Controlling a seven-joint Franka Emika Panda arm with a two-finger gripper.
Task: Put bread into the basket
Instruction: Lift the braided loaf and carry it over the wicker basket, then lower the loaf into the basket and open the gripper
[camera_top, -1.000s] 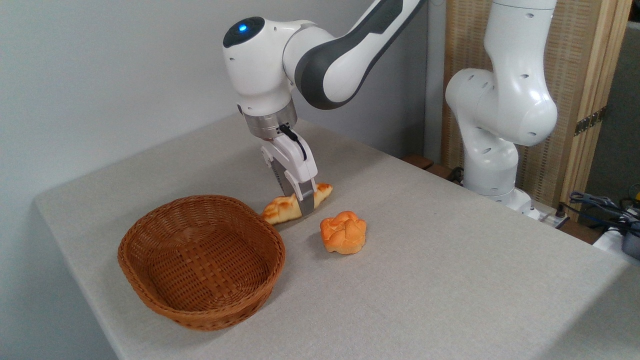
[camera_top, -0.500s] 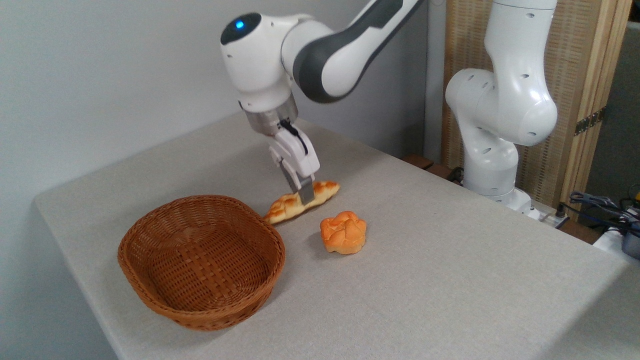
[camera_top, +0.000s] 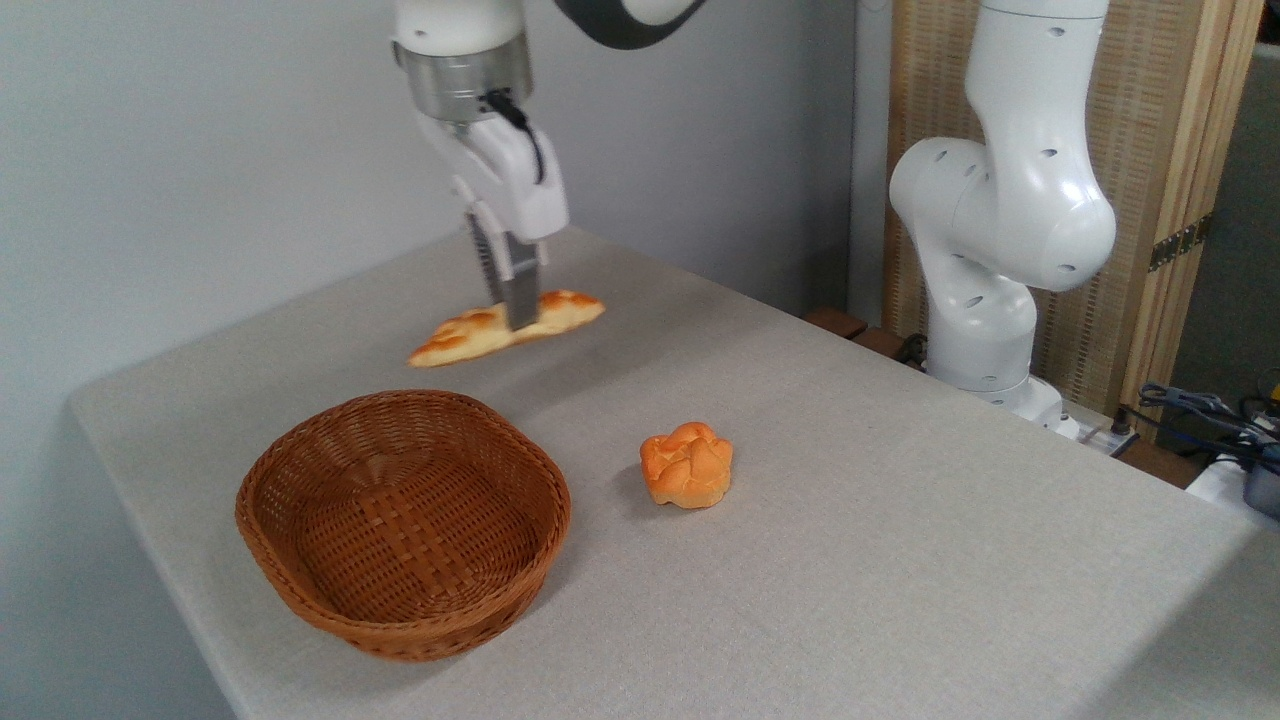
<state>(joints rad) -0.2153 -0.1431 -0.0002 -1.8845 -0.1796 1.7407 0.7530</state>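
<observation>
Pincer (camera_top: 512, 312) clamped on bread (camera_top: 505, 330) approx mid-length, a bit toward its right end; vs a sec ago the loaf is off the table (camera_top: 900, 520) and up in the air, left tip drooping, hanging behind and above the basket (camera_top: 402, 520); so pickup looks done, carry + drop remain. Basket empty, sits near table's left front edge w/ rim clear all round; open air between loaf and basket; round bun (camera_top: 687, 464) lies right of basket, well apart from the likely path.
</observation>
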